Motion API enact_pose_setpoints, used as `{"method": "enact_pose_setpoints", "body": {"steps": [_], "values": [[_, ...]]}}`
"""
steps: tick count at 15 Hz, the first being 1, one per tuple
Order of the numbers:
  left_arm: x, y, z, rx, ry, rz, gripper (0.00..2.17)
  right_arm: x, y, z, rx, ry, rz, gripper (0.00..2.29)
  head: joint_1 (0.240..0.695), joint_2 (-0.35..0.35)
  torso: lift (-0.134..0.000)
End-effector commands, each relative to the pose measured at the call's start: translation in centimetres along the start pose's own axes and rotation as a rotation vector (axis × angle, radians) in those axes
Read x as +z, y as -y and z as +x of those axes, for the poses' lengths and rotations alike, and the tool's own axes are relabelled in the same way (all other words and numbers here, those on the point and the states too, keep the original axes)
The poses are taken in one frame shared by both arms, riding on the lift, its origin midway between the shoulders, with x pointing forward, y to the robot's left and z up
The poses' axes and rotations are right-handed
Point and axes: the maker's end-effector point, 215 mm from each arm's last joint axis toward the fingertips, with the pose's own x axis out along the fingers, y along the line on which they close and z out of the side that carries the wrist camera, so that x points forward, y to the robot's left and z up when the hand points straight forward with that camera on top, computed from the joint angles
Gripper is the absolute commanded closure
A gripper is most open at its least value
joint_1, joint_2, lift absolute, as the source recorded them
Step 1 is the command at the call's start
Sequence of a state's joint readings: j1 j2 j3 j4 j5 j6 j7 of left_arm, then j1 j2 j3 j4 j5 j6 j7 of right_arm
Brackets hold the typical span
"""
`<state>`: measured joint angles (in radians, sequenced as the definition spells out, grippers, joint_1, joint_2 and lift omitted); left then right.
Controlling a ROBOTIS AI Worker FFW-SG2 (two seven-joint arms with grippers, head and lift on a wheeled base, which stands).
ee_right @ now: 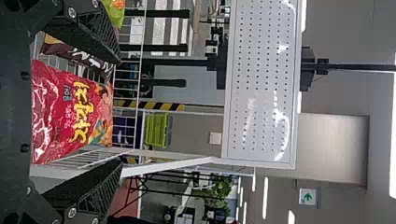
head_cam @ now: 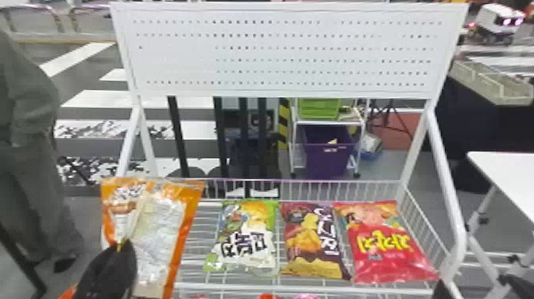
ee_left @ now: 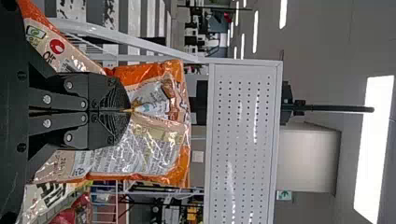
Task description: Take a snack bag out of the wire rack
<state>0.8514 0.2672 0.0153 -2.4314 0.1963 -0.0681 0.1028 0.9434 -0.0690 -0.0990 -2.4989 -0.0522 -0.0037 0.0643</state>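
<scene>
In the head view my left gripper [head_cam: 120, 248] is shut on the orange snack bag [head_cam: 159, 234], which hangs upright above the left end of the wire rack [head_cam: 238, 287]. The left wrist view has the left gripper [ee_left: 130, 110] pinching the creased middle of the orange bag [ee_left: 154, 154]. A green bag [head_cam: 248, 238], a brown bag [head_cam: 314, 242] and a red bag [head_cam: 389, 246] lie side by side in the rack. In the right wrist view my right gripper [ee_right: 121, 112] stands open with nothing between its fingertips, the red bag [ee_right: 70, 112] beyond it.
A white perforated panel [head_cam: 278, 51] stands above the rack on white side posts [head_cam: 445, 179]. To the right is a white table [head_cam: 512, 171]. A white cart with a purple bin [head_cam: 327, 155] stands behind the rack.
</scene>
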Motion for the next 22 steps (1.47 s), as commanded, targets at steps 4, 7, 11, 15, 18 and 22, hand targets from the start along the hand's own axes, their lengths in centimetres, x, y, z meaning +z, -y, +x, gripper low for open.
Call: {"method": "enact_pose_setpoints", "body": {"steps": [4,7,11,15,18,22], "values": [[0.0,0.2,0.0,-0.004,0.0,-0.003,1.87,-4.0,-2.1,2.3,0.043,-0.062,0.037,0.14,0.499,0.0,0.0],[0.1,0.4,0.1,-0.008,0.003,-0.006,1.87,-9.4,-5.7,8.0,0.112,-0.164,0.069,0.14,0.499,0.0,0.0],[0.1,0.3,0.1,-0.008,0.002,-0.001,1.87,-12.7,-9.6,15.9,0.19,-0.308,0.099,0.14,0.499,0.0,0.0],[0.2,0.2,0.2,-0.009,0.007,0.004,1.87,-14.0,-13.9,21.8,0.252,-0.378,0.132,0.14,0.499,0.0,0.0],[-0.3,0.0,0.3,-0.008,-0.005,0.008,1.87,-15.3,-15.3,23.4,0.276,-0.417,0.128,0.31,0.499,0.0,0.0],[-0.7,-0.2,0.6,-0.004,-0.008,0.006,1.87,-15.5,-16.0,23.3,0.293,-0.462,0.105,2.25,0.499,0.0,0.0]]}}
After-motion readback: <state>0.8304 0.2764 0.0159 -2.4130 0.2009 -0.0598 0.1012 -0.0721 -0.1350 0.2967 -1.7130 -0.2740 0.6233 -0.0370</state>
